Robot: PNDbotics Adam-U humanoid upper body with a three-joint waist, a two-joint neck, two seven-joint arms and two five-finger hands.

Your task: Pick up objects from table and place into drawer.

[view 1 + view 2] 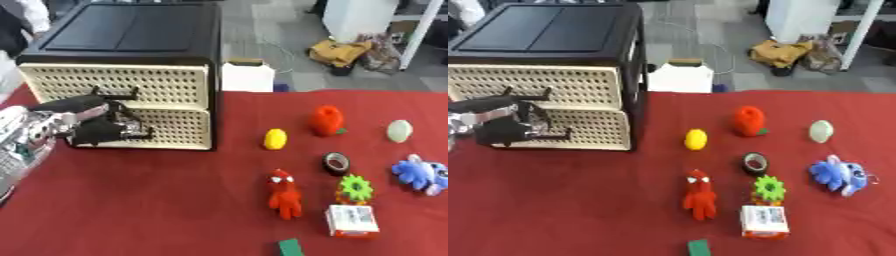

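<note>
**Left hand at the drawer fronts, toys spread over the red cloth**

Nearest the front edge of the red-covered table (131, 200) lies a small green block (290, 247), partly cut off by the frame. Just beyond it sits a white box with an orange base (353, 220), and to its left stands a red plush figure with a white-marked face (283, 194). A green gear-shaped toy (355, 188) lies touching the box's far side, with a dark roll of tape (336, 163) just beyond it. Over at the right edge lies a blue plush creature (421, 173).

Farther back, a yellow lemon-shaped piece (275, 139) rests near the cabinet's corner, a red-orange fruit-shaped toy with a green leaf (328, 121) stands to its right, and a pale green egg-shaped piece (399, 131) lies farther right.

On the left, the robot's left hand (101, 122), black with a silver wrist, reaches in from the side against the cream perforated drawer fronts (166, 107) of a black cabinet (131, 35). Its fingers are half curled, some over the upper drawer's bottom edge and some on the lower front; I cannot tell whether they have hold of anything. Both drawers look closed. The right hand does not show.

A white box (248, 75) stands behind the table beside the cabinet.
</note>
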